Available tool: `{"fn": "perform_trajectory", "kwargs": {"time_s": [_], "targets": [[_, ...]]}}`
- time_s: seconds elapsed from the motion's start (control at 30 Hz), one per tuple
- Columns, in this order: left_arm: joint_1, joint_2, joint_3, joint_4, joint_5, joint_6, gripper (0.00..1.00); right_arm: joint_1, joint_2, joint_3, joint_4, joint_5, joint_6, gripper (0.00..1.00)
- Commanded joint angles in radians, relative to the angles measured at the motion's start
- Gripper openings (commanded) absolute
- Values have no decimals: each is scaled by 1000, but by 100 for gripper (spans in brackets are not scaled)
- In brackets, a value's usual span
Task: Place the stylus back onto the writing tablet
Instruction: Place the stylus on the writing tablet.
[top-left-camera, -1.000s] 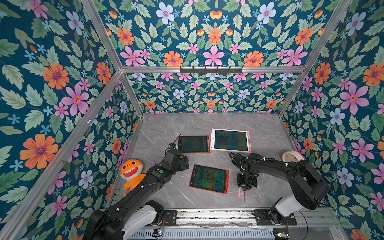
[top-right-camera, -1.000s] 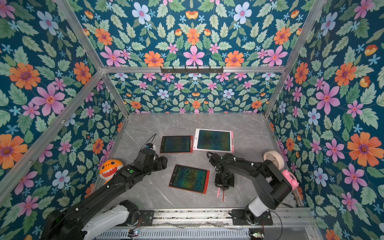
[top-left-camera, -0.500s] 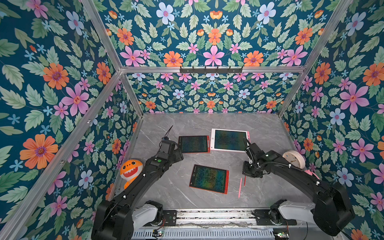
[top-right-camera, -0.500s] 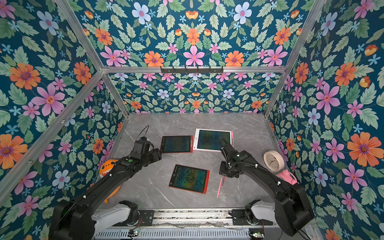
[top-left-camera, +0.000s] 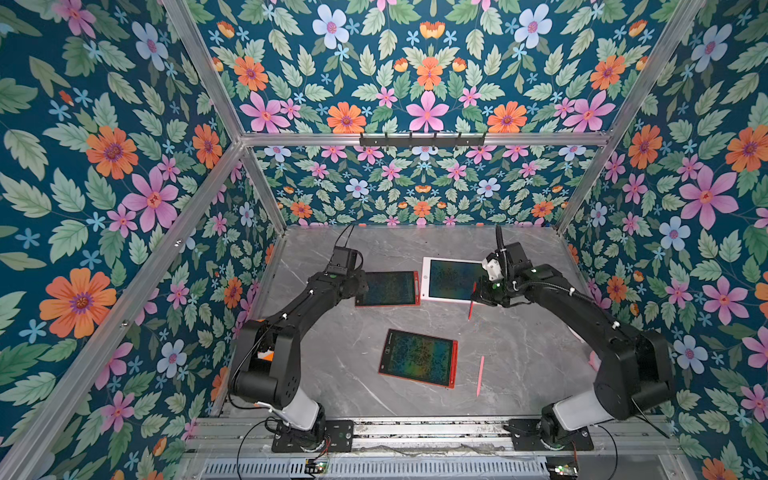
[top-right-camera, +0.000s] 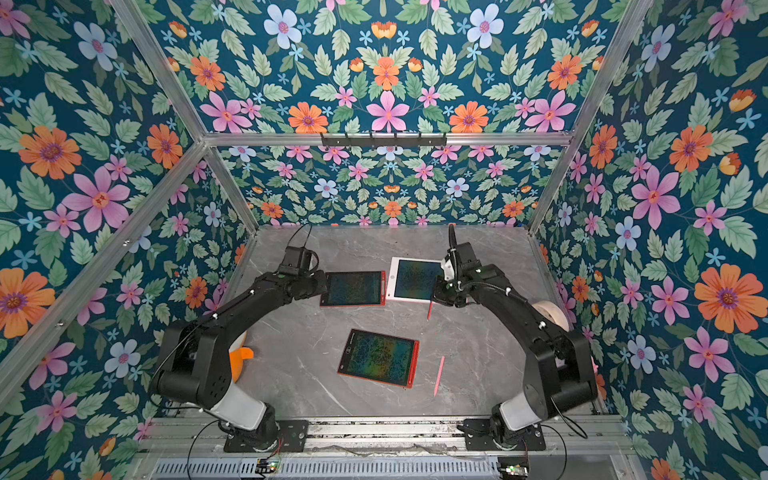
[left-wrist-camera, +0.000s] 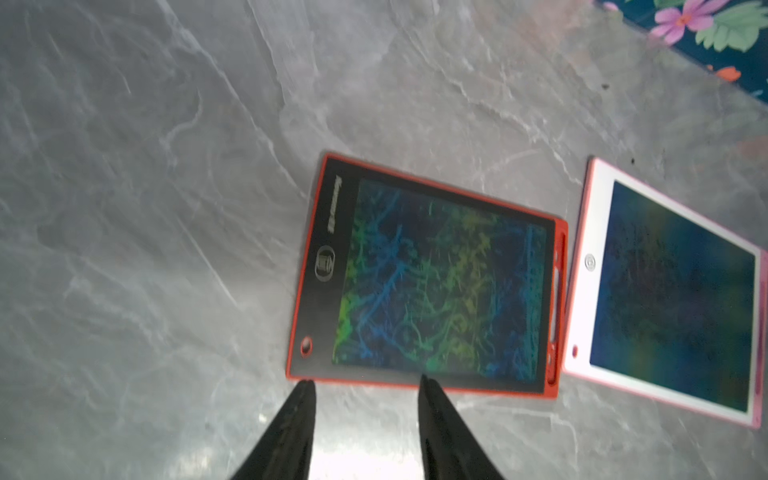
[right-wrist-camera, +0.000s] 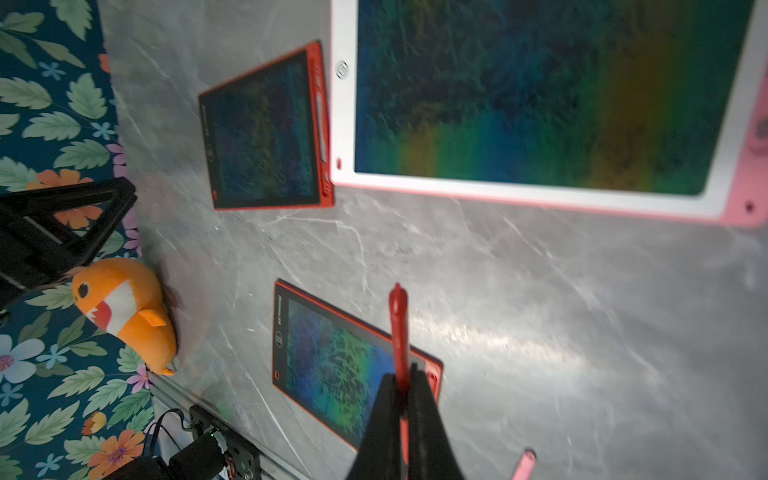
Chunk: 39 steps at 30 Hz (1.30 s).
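Grey marble tabletop (top-left-camera: 519, 345), floral walls (top-left-camera: 124, 208) on three sides. Closest in, a pink stylus (top-left-camera: 480, 376) lies flat and loose on the table, well apart from both sets of fingers. Just beside it is the near red-framed writing tablet (top-left-camera: 417, 357), flat, with no fingers on it. An orange plush toy (right-wrist-camera: 124, 307) sits by the left wall, well clear of the left fingers. A round clock (top-right-camera: 548, 316) is by the right wall, behind the right arm.

Further in, the right gripper (right-wrist-camera: 409, 374) has its fingers (right-wrist-camera: 428, 415) pinched narrow on a red stylus (right-wrist-camera: 398, 324). The shaft sticks out past the fingertips. In both top views its free end is over bare table, just off the near edge of the white-and-pink writing tablet (top-left-camera: 424, 278), which lies right beyond those fingers. Cannot tell whether the tip touches the table.

The left gripper (left-wrist-camera: 365, 382) has its fingers (left-wrist-camera: 291, 428) apart with a middling gap and nothing between them. The tips are at the long edge of the far red-framed writing tablet (left-wrist-camera: 436, 282); contact cannot be told. That tablet lies flat just beside the white-and-pink one, short edges nearly touching.
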Motion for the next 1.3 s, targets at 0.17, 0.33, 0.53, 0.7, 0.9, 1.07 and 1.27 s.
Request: {"fn": "perform_trajectory", "kwargs": {"time_s": [0.17,0.33,0.53,0.7,0.9,1.07,1.27], "targets": [[59,155,116,-8,19,52,35,0,314,322,7,-129,-124,0],[66,214,122,21,67,86,28,0,510,558,-90,-163,-156,0],[67,239,93,58,110,94,21,3,652,714,-111,-185,-176,0],[66,260,75,75,123,96,16,24,723,774,-100,-186,-188,0],[66,273,75,75,113,94,11,62,772,788,-81,-158,-176,0],[66,273,75,65,87,93,6,82,806,811,-72,-146,-153,0],[66,282,78,59,77,88,0,101,846,857,-75,-121,-118,0]]}}
